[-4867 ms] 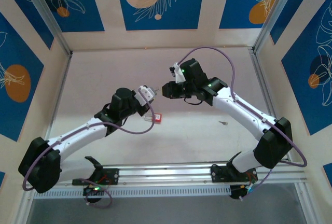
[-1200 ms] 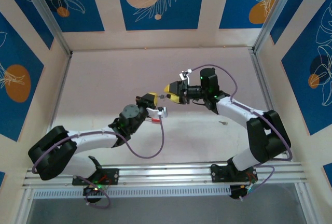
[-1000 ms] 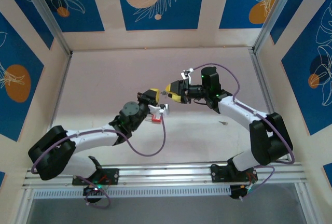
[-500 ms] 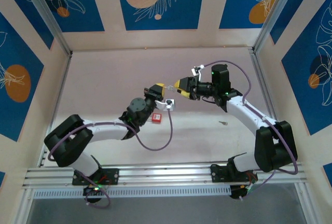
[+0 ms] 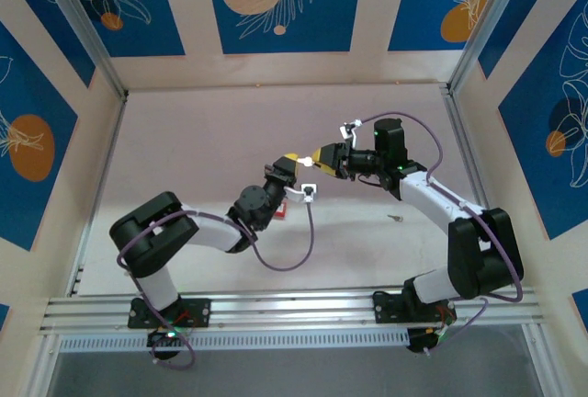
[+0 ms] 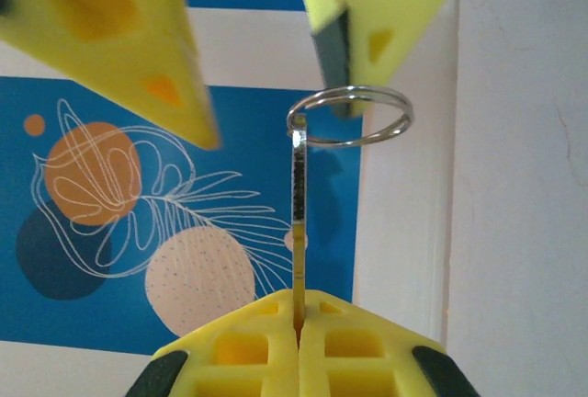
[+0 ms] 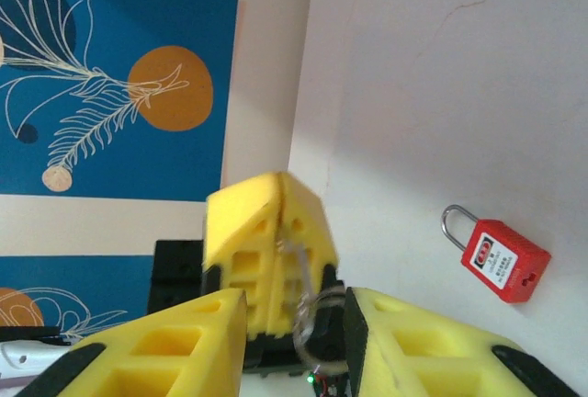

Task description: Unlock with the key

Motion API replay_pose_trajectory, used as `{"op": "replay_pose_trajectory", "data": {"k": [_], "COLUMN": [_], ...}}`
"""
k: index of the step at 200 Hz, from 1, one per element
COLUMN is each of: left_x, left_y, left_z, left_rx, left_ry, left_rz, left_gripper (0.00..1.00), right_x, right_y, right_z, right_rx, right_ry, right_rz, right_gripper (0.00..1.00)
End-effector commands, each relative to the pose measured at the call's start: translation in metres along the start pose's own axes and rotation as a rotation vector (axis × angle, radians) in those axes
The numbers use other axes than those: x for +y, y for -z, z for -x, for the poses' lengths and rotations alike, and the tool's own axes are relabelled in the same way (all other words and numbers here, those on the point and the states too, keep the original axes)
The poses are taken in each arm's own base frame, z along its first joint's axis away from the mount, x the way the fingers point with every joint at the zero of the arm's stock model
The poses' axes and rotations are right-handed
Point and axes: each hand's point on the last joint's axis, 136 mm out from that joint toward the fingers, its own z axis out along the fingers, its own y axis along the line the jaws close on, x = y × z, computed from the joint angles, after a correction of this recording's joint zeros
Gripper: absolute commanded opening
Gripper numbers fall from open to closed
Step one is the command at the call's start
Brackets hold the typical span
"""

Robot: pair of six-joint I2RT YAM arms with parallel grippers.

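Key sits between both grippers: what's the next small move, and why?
Probably close the right gripper on the ring of the key: its fingers straddle the ring without pinching it, while the left gripper clamps the blade.

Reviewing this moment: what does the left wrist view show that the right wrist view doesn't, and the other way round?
Left wrist, not right wrist: the key sharp and edge-on, its blade rising from the left gripper, jaws shut, to a plainly visible wire ring. Right wrist, not left wrist: the red padlock lying on the table, silver shackle toward the picture's upper left. Shared: the left gripper pinching the key, and the right gripper with jaws apart on either side of the ring.
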Motion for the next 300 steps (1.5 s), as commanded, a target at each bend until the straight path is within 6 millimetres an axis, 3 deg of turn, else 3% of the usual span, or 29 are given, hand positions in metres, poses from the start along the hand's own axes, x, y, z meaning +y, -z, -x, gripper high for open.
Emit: {"op": "replay_pose_trajectory", "data": {"k": [1, 72, 130, 213, 230, 259, 270, 300], "left_x": [0.007, 0.000, -0.006, 0.000, 0.005, 0.014, 0.019, 0.030], "left_y": [0.004, 0.001, -0.002, 0.000, 0.001, 0.003, 0.005, 0.011], "left_z": [0.008, 0.009, 0.008, 0.005, 0.004, -0.002, -0.006, -0.023], "left_rx": [-0.009, -0.003, 0.010, 0.023, 0.031, 0.054, 0.069, 0.143], "left_ry": [-0.002, -0.002, -0.007, 0.039, 0.058, 0.095, 0.126, 0.235], "left_rz": [0.046, 0.034, 0.023, 0.036, 0.046, 0.064, 0.075, 0.105], "left_gripper": [0.00, 0.00, 0.00, 0.00, 0.15, 0.71, 0.99, 1.00], "right_x": [-0.012, -0.011, -0.007, 0.001, 0.007, 0.020, 0.022, 0.015], "right_y": [-0.002, -0.004, -0.008, -0.006, 0.000, 0.006, 0.008, 0.021], "right_z": [-0.005, -0.011, -0.022, -0.013, -0.006, 0.003, 0.005, 0.010], "right_rx": [0.035, 0.055, 0.081, 0.040, 0.002, -0.023, -0.027, -0.061], "right_ry": [-0.009, -0.014, -0.030, -0.015, -0.009, 0.014, 0.027, 0.031], "right_rz": [0.003, 0.019, 0.039, 0.023, 0.023, 0.030, 0.028, -0.011], "right_gripper": [0.34, 0.21, 0.19, 0.10, 0.10, 0.09, 0.09, 0.09]}}
